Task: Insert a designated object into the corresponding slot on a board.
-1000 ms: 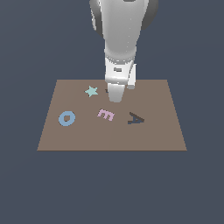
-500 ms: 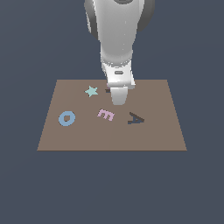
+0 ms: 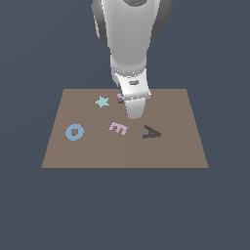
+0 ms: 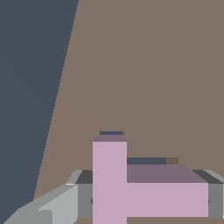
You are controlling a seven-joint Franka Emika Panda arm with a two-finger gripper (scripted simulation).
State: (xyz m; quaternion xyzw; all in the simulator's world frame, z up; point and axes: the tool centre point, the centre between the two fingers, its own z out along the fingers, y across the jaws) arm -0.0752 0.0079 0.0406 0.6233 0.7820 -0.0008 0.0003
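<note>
The brown board (image 3: 166,146) lies flat on a dark blue-grey ground and fills the middle of the exterior view, and the white Panda arm (image 3: 129,39) comes down over its far half from the top of the frame. The arm's wrist and hand hide most of what is beneath them there; the gripper (image 3: 135,113) points down at the board, just beyond the pink letter E (image 3: 118,128) and near the dark A-shaped recess (image 3: 151,132), which sits toward the exterior view's right of the E. Toward the exterior view's left lie a pale teal star (image 3: 101,101) and, nearer the camera, a blue ring (image 3: 74,132), well apart from the gripper. In the wrist view the light-pink T block (image 4: 131,188) fills the lower part of the frame, with the grey fingers (image 4: 59,203) pressed against the outer side of its crossbar and the end of its stem, so the jaws are closed onto the block and no wider than it. Just past the block, slivers of the dark T-shaped slot (image 4: 146,161) show along its edges, so the block sits right at the slot; whether it is fully seated in it cannot be told. In the exterior view only a small dark-pink sliver beside the wrist marks this spot.
</note>
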